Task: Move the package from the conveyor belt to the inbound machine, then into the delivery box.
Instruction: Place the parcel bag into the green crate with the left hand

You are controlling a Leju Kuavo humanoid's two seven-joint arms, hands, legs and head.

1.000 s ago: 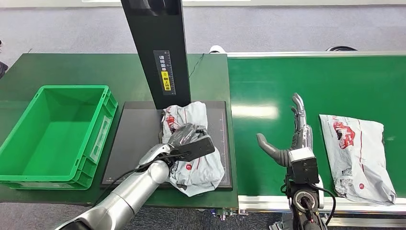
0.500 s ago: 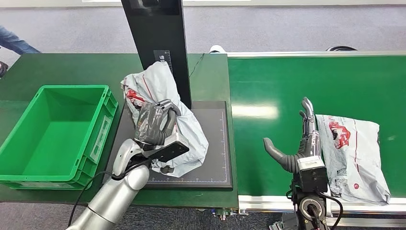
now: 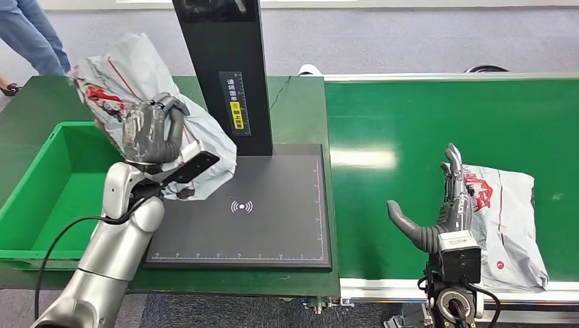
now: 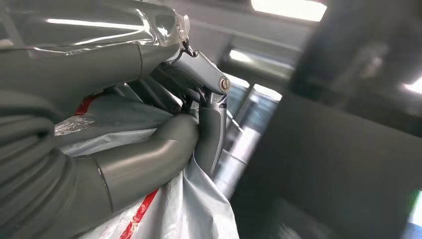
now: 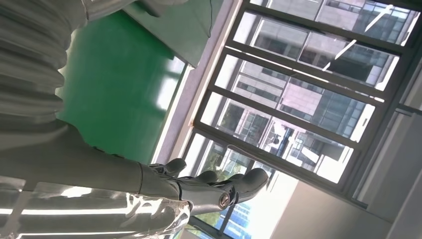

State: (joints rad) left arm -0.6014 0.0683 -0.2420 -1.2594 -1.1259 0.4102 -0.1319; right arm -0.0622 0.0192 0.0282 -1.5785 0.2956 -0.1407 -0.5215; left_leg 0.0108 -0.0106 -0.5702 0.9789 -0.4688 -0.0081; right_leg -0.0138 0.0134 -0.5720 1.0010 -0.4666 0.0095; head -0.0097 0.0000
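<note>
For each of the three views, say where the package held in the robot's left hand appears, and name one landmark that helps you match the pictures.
Head view: the held package is upper left, raised above the green box, gripped by the left hand.
Left wrist view: its grey plastic with red print fills the lower left, under the fingers.
Right wrist view: not in it.
Shared landmark: the left hand around the package, in head and left wrist views.

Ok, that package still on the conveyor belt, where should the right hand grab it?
Probably along the near long edge of the package, coming from its left side, where the open right hand is. It lies flat and limp on the conveyor belt.
</note>
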